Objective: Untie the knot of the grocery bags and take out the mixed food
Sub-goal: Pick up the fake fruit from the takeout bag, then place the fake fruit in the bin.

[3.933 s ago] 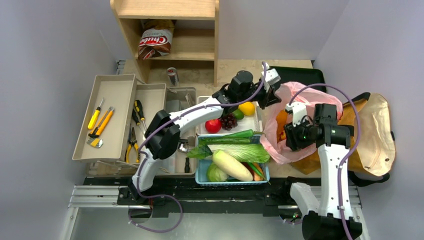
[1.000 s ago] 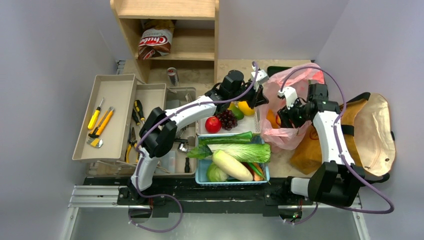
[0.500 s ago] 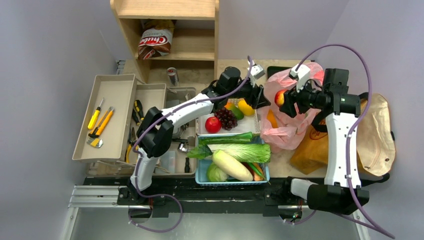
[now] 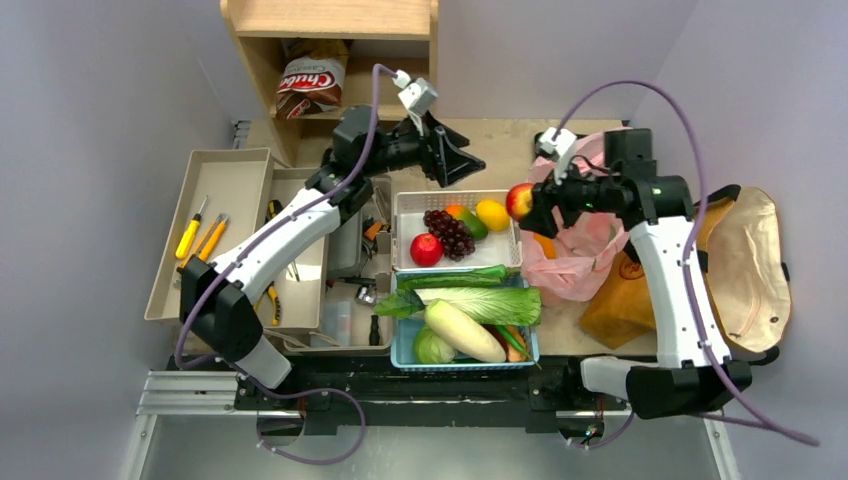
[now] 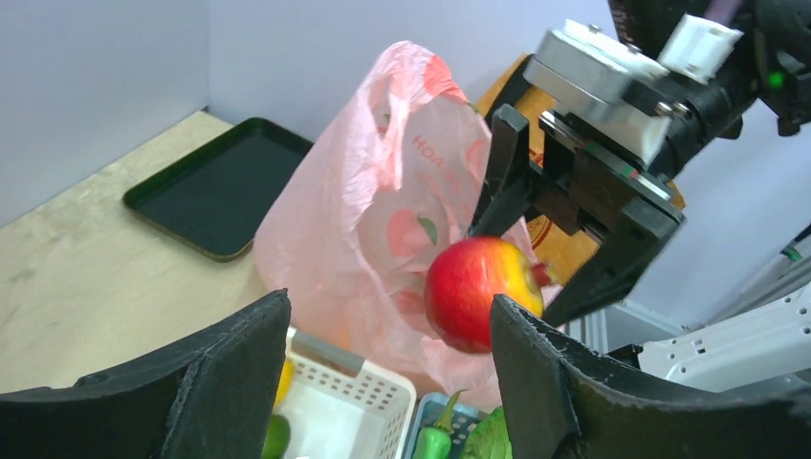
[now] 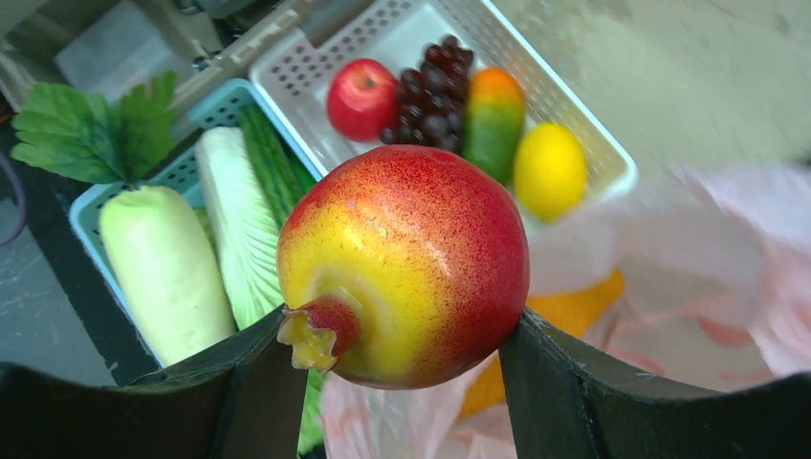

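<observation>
The left arm (image 4: 280, 235) is slanting up and away from its base, its left gripper (image 4: 468, 160) hanging raised, jaws spread wide and empty, pointing toward the other arm. The right arm (image 4: 670, 280) is standing tall, forearm bending leftward, its right gripper (image 4: 525, 205) pinching a red-and-yellow fruit (image 6: 406, 263) between both fingers.

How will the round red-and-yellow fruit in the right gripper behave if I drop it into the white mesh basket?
Likely to roll: the round red-and-yellow fruit is nearly spherical, so walls of the white mesh basket must stop it. Its glossy skin may slip, since the right gripper pinches only its sides. It seems rigid: no denting shows.
</observation>
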Controlling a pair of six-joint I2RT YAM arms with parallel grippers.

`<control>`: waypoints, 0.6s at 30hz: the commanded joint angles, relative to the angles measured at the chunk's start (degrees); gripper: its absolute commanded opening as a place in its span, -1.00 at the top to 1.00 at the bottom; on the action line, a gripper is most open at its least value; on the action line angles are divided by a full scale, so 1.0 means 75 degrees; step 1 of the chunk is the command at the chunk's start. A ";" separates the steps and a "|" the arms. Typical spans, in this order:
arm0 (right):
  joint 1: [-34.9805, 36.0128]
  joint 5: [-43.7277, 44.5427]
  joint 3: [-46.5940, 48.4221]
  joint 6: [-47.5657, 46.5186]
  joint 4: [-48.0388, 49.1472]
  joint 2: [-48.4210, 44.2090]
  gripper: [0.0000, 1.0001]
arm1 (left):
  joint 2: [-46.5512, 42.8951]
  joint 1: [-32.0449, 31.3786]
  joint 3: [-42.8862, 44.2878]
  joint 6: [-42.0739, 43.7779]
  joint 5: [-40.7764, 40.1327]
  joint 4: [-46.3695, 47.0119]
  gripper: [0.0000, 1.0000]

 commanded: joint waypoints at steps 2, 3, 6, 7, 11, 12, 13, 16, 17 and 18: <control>0.1572 0.1003 0.0097 0.0635 0.1079 0.0436 0.45 | -0.0476 0.0553 -0.0701 -0.0182 -0.0424 -0.0429 -0.47; 0.1802 0.1277 0.0035 0.0548 0.1123 0.0591 0.46 | -0.0553 0.0591 -0.0764 -0.0106 -0.0513 -0.0567 -0.47; 0.2444 0.2101 -0.0256 0.0307 0.1307 0.0987 0.47 | -0.0729 0.0636 -0.0911 0.0137 -0.0607 -0.0815 -0.48; 0.2611 0.2296 -0.0340 0.0227 0.1341 0.1097 0.46 | -0.0764 0.0629 -0.0968 0.0158 -0.0604 -0.0819 -0.48; 0.3057 0.2792 -0.0586 0.0024 0.1479 0.1409 0.18 | -0.0816 0.0634 -0.1054 0.0232 -0.0699 -0.0878 -0.48; 0.3094 0.2862 -0.0602 -0.0001 0.1525 0.1457 0.08 | -0.0815 0.0643 -0.1054 0.0252 -0.0738 -0.0884 -0.48; 0.3101 0.2892 -0.0606 -0.0001 0.1577 0.1489 -0.06 | -0.0807 0.0655 -0.1049 0.0278 -0.0761 -0.0879 -0.48; 0.3110 0.3009 -0.0503 0.0164 0.1586 0.1561 -0.57 | -0.0720 0.0670 -0.0984 0.0318 -0.0763 -0.0928 -0.48; 0.3105 0.2911 -0.0415 0.0237 0.1556 0.1565 -0.64 | -0.0672 0.0664 -0.0939 0.0308 -0.0725 -0.0935 -0.48; 0.3097 0.2683 -0.0307 0.0521 0.1520 0.1550 -0.70 | -0.0642 0.0668 -0.0911 0.0297 -0.0691 -0.0936 -0.48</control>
